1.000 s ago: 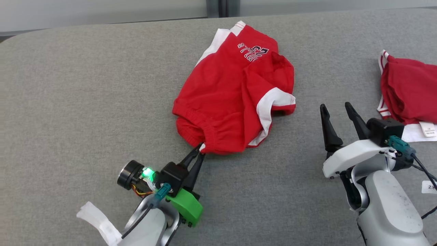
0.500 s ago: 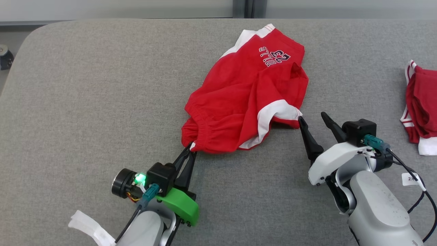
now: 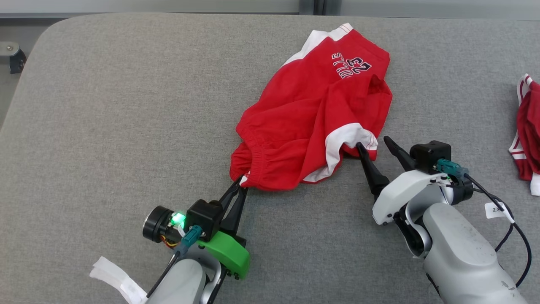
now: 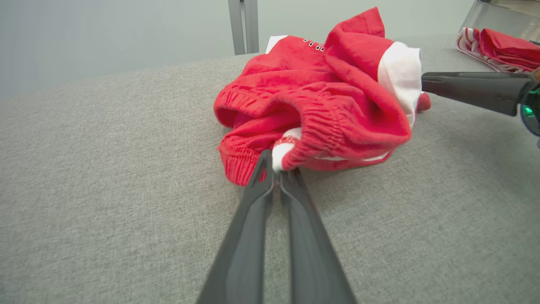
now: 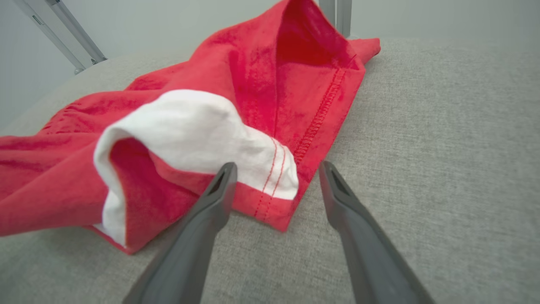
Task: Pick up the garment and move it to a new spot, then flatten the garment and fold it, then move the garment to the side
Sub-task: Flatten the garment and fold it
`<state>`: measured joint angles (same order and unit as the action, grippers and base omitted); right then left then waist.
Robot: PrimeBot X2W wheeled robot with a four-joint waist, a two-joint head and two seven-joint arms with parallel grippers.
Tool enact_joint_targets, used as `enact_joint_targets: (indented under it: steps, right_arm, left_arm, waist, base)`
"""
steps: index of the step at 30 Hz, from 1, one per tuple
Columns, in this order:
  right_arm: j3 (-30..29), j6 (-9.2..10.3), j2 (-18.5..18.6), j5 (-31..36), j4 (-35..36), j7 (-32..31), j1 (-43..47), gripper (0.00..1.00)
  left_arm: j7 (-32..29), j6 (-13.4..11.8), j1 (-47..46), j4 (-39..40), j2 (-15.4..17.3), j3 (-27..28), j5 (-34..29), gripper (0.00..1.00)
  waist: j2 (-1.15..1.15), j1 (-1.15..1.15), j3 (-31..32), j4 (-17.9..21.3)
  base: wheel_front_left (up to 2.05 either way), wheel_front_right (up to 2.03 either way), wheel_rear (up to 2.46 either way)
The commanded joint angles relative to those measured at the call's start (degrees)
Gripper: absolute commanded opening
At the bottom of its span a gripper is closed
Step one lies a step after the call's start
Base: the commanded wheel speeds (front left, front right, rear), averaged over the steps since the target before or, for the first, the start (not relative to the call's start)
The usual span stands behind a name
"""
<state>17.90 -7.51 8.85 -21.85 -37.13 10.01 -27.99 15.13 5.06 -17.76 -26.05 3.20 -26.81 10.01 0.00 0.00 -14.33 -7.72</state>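
a grey fabric-covered table runs under a pale wall, its rounded far-left corner in sight. the red shorts lie rumpled mid-table, toward the far edge, with wide bare cloth to their left and in front. the left end effector is pinched tight on the waistband corner. the right end effector is spread wide, holding nothing, its fingers straddling the white-cuffed leg hem. a second red garment lies well off to the right.
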Motion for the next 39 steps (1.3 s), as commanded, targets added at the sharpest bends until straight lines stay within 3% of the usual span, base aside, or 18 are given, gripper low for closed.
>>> enact_joint_targets:
  steps: [1, 2, 4, 22, 34, 39]
  right_arm:
    - [0.63, 0.04, 0.34, -0.97, -0.56, 0.19, -0.79, 0.85]
    - [1.01, 0.04, 0.42, -1.28, -0.88, 0.19, -0.89, 0.36]
    - [1.68, 0.04, 0.67, -1.85, -1.43, 0.5, -1.19, 0.0]
    - [4.34, 0.04, 4.17, -4.86, -0.52, 4.47, -0.3, 0.0]
    - [1.82, 0.04, 5.96, -4.69, 3.29, 5.14, 3.2, 0.0]
    - [-1.74, 0.04, 5.83, -3.07, 5.66, 5.16, 5.94, 0.0]
  left_arm:
    - [-0.02, 0.27, -0.57, -0.15, 0.01, 0.15, -0.4, 0.0]
    - [-0.02, 0.26, -0.56, -0.22, -0.01, 0.19, -0.49, 0.0]
    - [-0.01, 0.25, -0.57, -0.41, -0.05, 0.23, -0.67, 0.0]
    - [-0.01, 0.37, 0.73, -1.04, -0.12, 2.34, -1.36, 0.0]
    - [-0.01, 0.62, 2.39, -0.18, 0.2, 4.59, -1.75, 0.0]
    - [-0.02, 0.91, 3.43, -0.65, 0.13, 4.81, -0.99, 0.0]
  waist:
    - [0.0, 0.0, 0.07, -0.04]
    - [0.0, 0.0, 0.11, -0.03]
    - [0.0, 0.0, 0.21, 0.01]
    - [0.0, 0.0, 2.4, 1.18]
    - [0.0, 0.0, 4.87, 2.32]
    - [0.0, 0.0, 5.43, 2.73]
  base:
    - [0.0, 0.0, 0.0]
    - [0.0, 0.0, 0.0]
    - [0.0, 0.0, 0.0]
    - [0.0, 0.0, 0.0]
    - [0.0, 0.0, 0.0]
    - [0.0, 0.0, 0.0]
